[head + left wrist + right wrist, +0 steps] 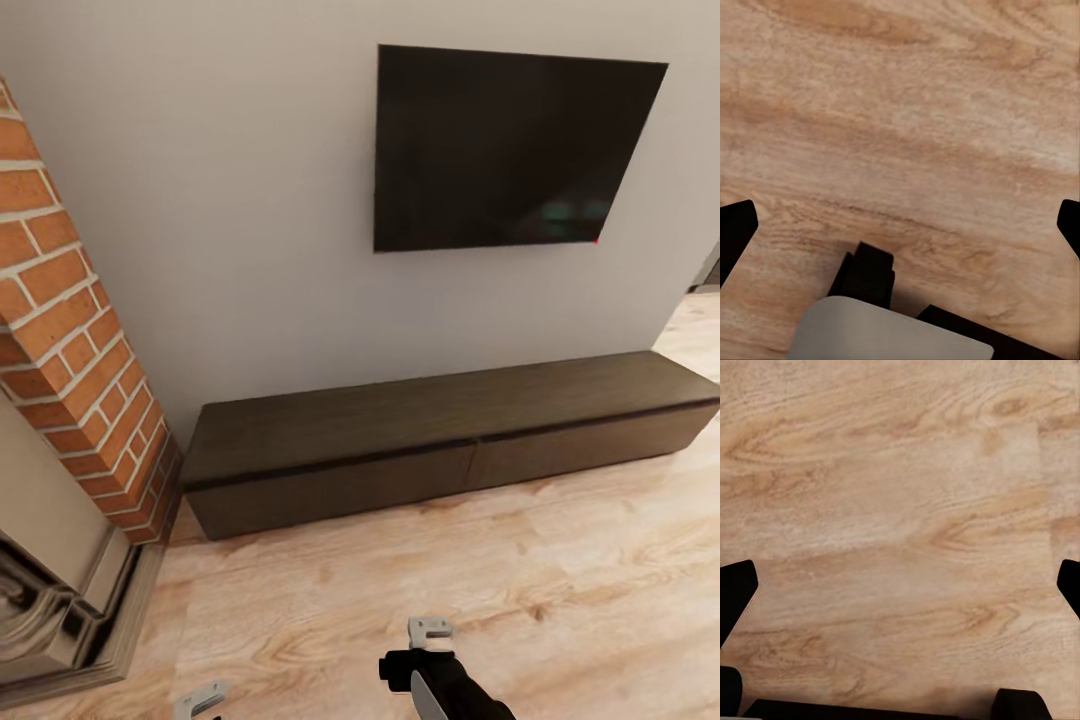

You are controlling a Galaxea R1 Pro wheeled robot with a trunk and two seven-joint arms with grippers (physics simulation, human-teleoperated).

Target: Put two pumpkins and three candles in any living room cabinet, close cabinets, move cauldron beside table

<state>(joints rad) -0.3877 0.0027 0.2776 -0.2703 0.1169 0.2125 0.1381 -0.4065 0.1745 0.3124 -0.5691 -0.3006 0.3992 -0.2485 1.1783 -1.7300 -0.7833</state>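
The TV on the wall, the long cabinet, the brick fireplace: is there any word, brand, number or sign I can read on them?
None can be read.
TV: blank dark screen, no logo visible.
Cabinet: plain dark wood, closed, no label.
Brick fireplace: no lettering.
Floor: bare wood grain.

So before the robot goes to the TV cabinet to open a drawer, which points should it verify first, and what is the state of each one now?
1. Cabinet drawers shut: ok, both fronts sit flush.
2. Floor before the cabinet free of obstacles: ok.
3. Left gripper empty: ok, fingers wide apart over bare planks.
4. Right gripper empty: ok, open, nothing between the fingers.
5. Pumpkins, candles and cauldron located: cannot tell from these views.
6. Brick fireplace clearance on the left: ok for now, it stands close beside the cabinet's end.
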